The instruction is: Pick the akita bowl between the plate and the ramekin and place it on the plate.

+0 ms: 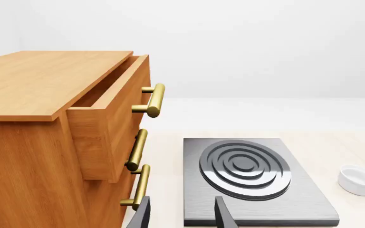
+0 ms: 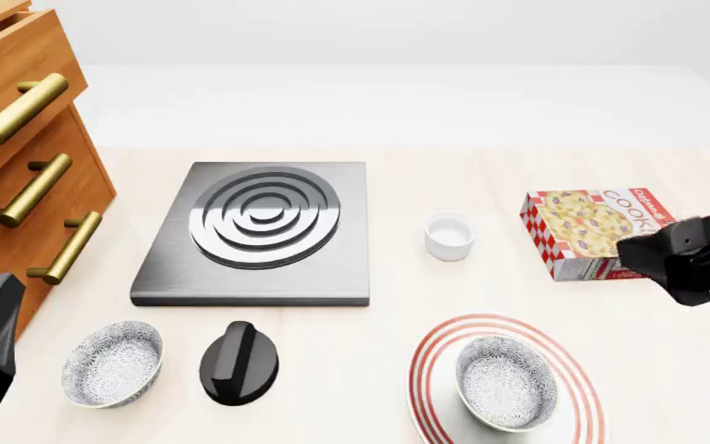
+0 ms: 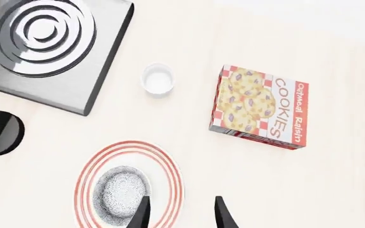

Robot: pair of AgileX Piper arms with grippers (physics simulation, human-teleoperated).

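The akita bowl (image 2: 507, 382) stands upright inside the red-ringed plate (image 2: 435, 365) at the front right of the table, with nothing holding it. In the right wrist view the bowl (image 3: 120, 194) and plate (image 3: 163, 164) lie below my right gripper (image 3: 181, 213), which is open and empty, off the plate's rim. The ramekin (image 2: 449, 236) sits behind the plate, also seen as a white cup (image 3: 158, 79). My left gripper (image 1: 181, 216) is open and empty near the cabinet. A second speckled bowl (image 2: 112, 363) rests at the front left.
A grey burner slab (image 2: 263, 227) fills the table's middle, with a black knob (image 2: 239, 363) in front of it. A cookie box (image 2: 590, 231) lies at the right. The wooden cabinet (image 2: 22, 157) stands at the left, its top drawer (image 1: 110, 118) pulled open.
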